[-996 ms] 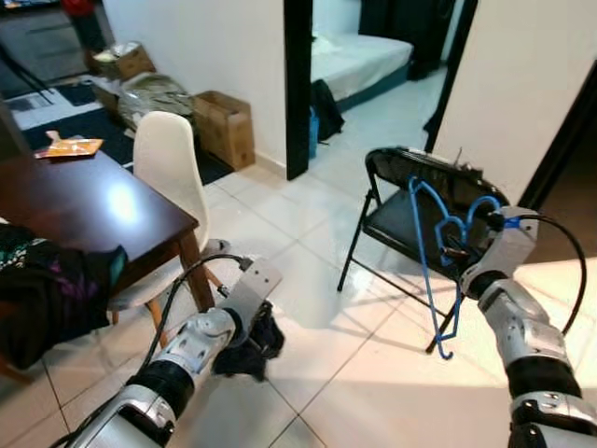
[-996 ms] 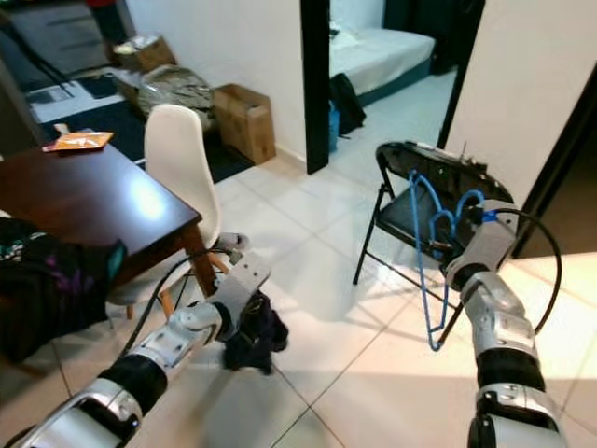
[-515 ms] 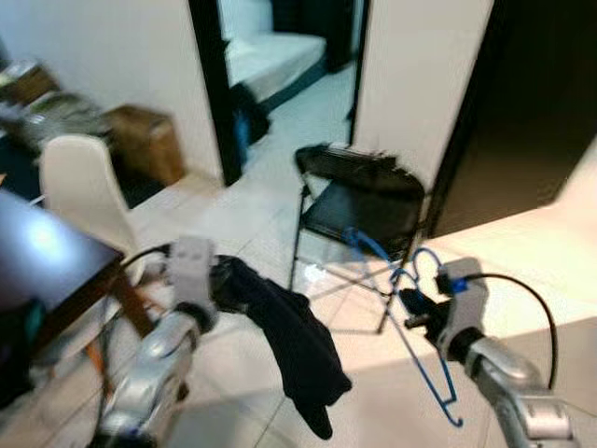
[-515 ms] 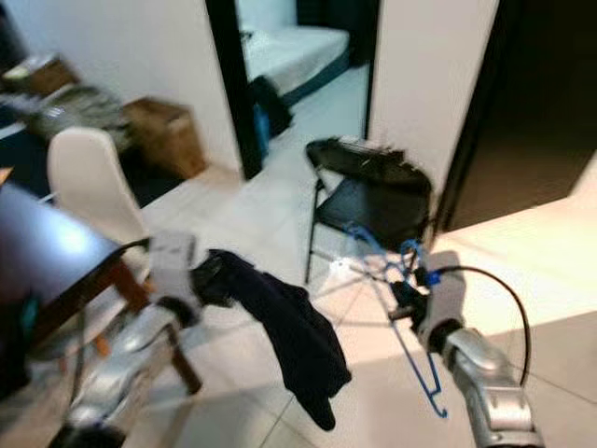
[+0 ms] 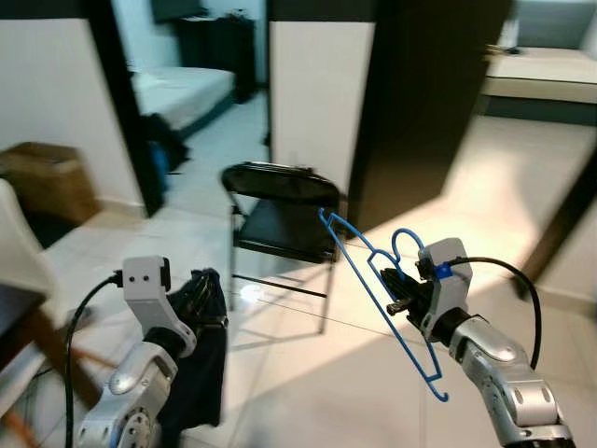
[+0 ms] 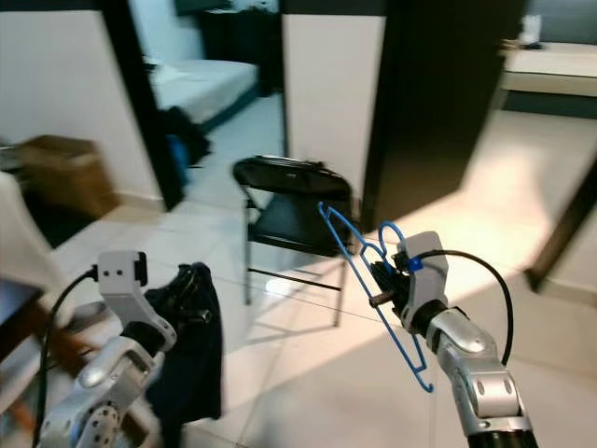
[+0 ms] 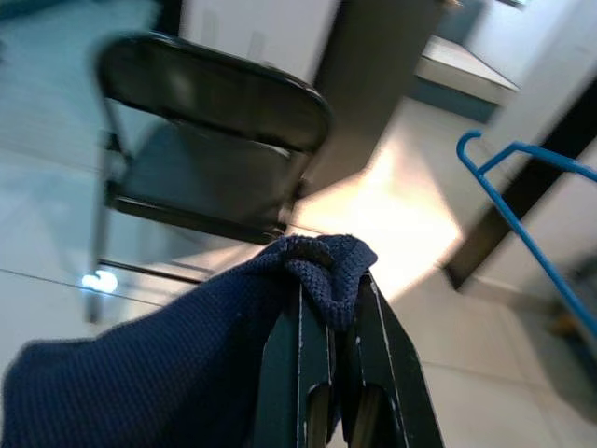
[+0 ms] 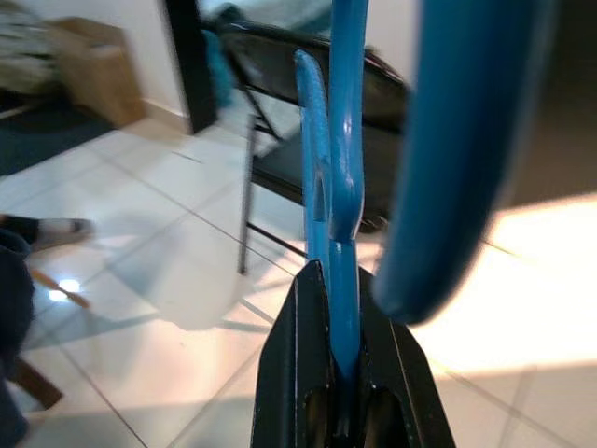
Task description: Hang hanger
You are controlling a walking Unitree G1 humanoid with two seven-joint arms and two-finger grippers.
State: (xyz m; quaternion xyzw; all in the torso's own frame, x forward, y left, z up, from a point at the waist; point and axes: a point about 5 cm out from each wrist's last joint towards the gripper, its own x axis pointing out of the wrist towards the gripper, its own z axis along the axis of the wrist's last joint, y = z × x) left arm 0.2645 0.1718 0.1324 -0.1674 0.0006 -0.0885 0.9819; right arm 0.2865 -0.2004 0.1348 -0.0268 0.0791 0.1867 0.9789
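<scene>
The right end effector (image 5: pixel 403 291) clamps a blue hanger (image 5: pixel 373 271) while the left end effector (image 7: pixel 331 350) pinches a dark garment (image 5: pixel 201 355), a chair (image 5: pixel 280 210) beyond.

My right gripper (image 5: pixel 395 291) has black fingers (image 8: pixel 308 373) around a bright blue hanger (image 5: pixel 373 271). My left gripper (image 7: pixel 328 411), black too, grips a dark navy knitted garment (image 7: pixel 177 364). Beyond stands a black folding chair (image 5: pixel 280 210) on pale floor tiles (image 5: pixel 308 392).

Pale tiled floor (image 5: pixel 308 373), a bright sunlit patch at centre right. 1 black folding chair (image 5: pixel 280 219) stands mid-frame before a white wall (image 5: pixel 317 84) and a dark doorway (image 5: pixel 420 103). Cardboard box (image 5: pixel 42 177) at left; bed (image 5: pixel 177 89) through the upper-left doorway.
</scene>
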